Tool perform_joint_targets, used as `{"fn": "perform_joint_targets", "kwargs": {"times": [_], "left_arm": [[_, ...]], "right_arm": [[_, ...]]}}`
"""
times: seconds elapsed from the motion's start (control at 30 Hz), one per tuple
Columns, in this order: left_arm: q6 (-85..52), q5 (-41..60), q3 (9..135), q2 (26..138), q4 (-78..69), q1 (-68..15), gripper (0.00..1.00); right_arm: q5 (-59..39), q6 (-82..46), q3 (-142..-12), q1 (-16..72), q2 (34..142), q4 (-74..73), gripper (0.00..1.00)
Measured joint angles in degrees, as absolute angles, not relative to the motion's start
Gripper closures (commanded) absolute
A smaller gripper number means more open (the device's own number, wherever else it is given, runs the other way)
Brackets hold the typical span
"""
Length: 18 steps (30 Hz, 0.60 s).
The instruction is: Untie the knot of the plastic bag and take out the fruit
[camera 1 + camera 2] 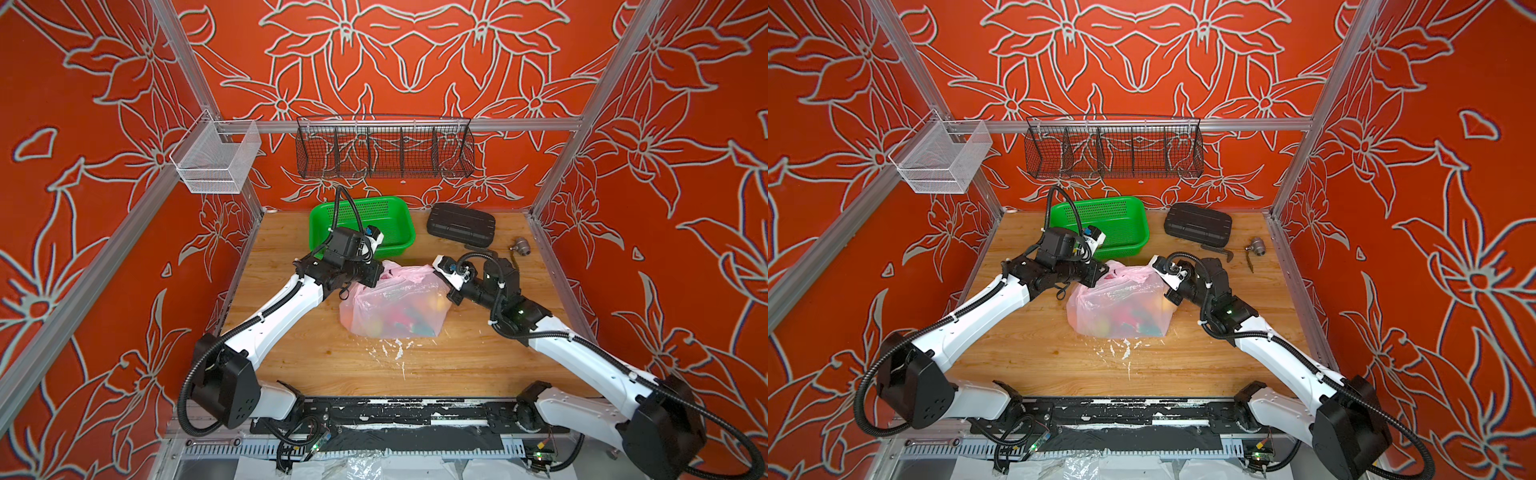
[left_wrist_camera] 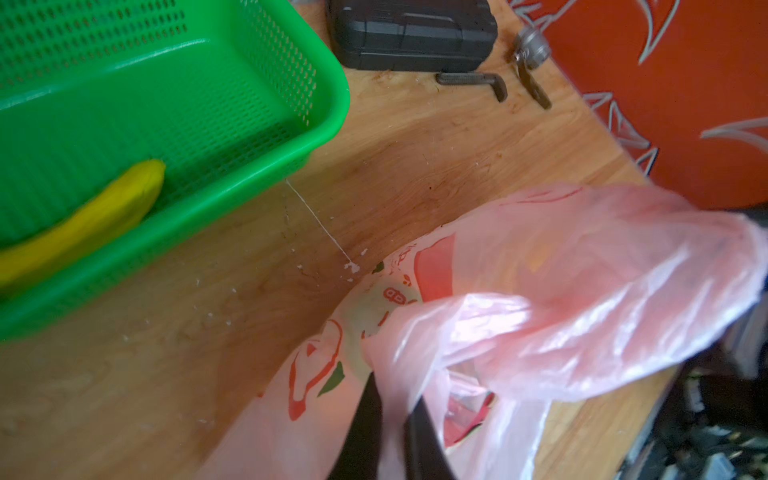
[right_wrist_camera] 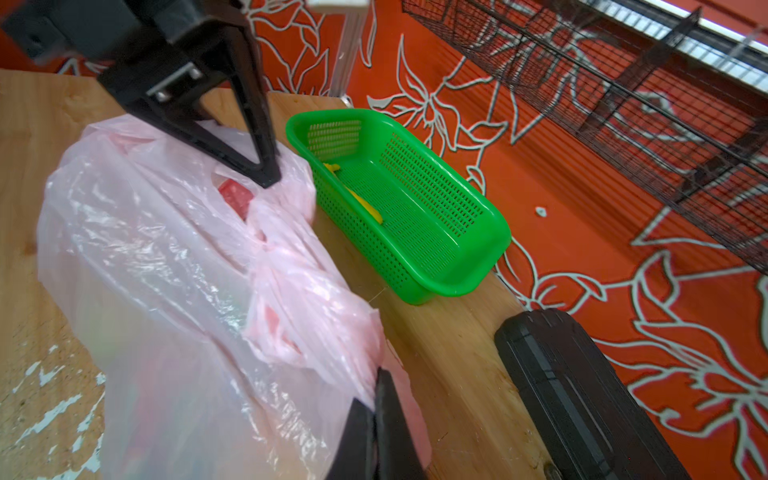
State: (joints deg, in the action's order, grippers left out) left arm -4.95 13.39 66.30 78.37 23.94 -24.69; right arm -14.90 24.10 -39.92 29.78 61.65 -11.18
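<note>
The pale-pink plastic bag (image 1: 395,307) sits mid-table with blurred orange, yellow and green fruit (image 1: 440,303) showing through its film. My left gripper (image 2: 395,399) is shut on a handle strip at the bag's top left; its black fingers (image 3: 266,172) also show in the right wrist view. My right gripper (image 3: 376,395) is shut on a fold of film at the bag's top right. A crumpled handle strand (image 3: 286,291) runs between the two grips. Whether the knot is still tied there I cannot tell. A gap in the bag's mouth (image 2: 465,395) shows beside the left fingers.
Behind the bag stands a green basket (image 1: 386,216) holding a yellow banana (image 2: 91,224). A black case (image 1: 461,224), an L-shaped tool (image 2: 473,79) and a metal fitting (image 1: 521,246) lie at the back right. Wire baskets (image 1: 384,149) hang on the wall. White flecks (image 1: 390,349) mark the table.
</note>
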Motion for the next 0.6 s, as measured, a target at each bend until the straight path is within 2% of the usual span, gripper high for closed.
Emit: {"fn": "perform_joint_targets", "kwargs": {"times": [0.13,0.27,0.37,0.47,0.6], "left_arm": [[-10.79,9.15,65.45,75.00,23.46,-22.81,1.00],[-15.29,8.58,64.75,72.51,23.46,-20.34,0.98],[-17.58,9.61,63.72,71.22,23.35,-19.44,0.75],[-19.68,11.18,62.98,69.89,22.90,-19.35,0.57],[-22.94,11.77,62.50,66.81,22.85,-19.40,0.46]], "right_arm": [[-10.22,17.06,-35.90,27.27,59.00,-13.89,0.98],[-10.11,11.57,-31.42,25.82,56.12,-15.73,0.63],[-13.98,9.13,-30.65,25.26,54.22,-13.89,0.48],[-16.34,6.04,-32.77,25.26,51.77,-9.63,0.41],[-20.75,3.14,-40.95,25.26,50.57,-3.77,0.37]]}}
